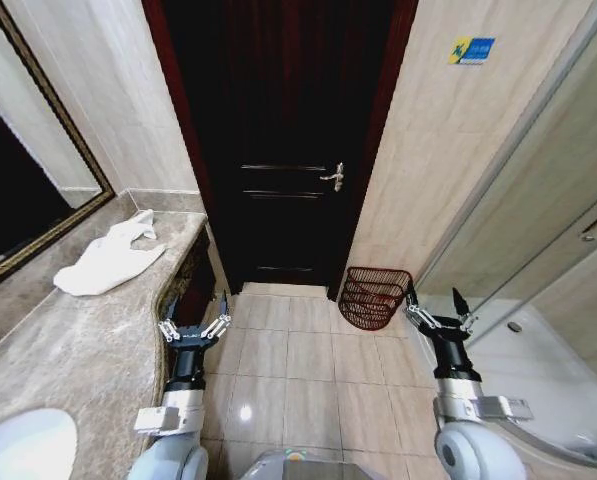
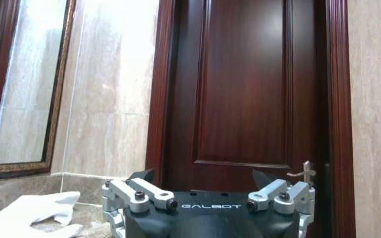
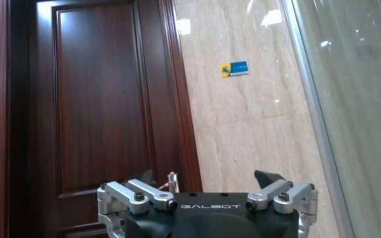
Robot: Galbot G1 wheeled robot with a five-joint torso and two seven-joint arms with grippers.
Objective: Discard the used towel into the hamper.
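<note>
Left gripper is held well above the tiled floor, just beside the front edge of the marble counter, fingers spread wide, nothing gripped. Same gripper is seen in the left wrist view with jaws apart and empty, pointed at the dark wooden door. Right gripper is held at a similar height on the other side, near the glass shower partition, fingers also spread wide, nothing gripped; in the right wrist view it is aimed at the door and tiled wall.

Towel, white and crumpled, is left lying on the counter near the back corner, below the framed mirror, well apart from both grippers. A corner of it is seen in the left wrist view.

Hamper, dark red-brown wire, is set on the floor against the wall right of the door, tilted, lower down than the right gripper. A white sink is seen at the near end of the counter.
</note>
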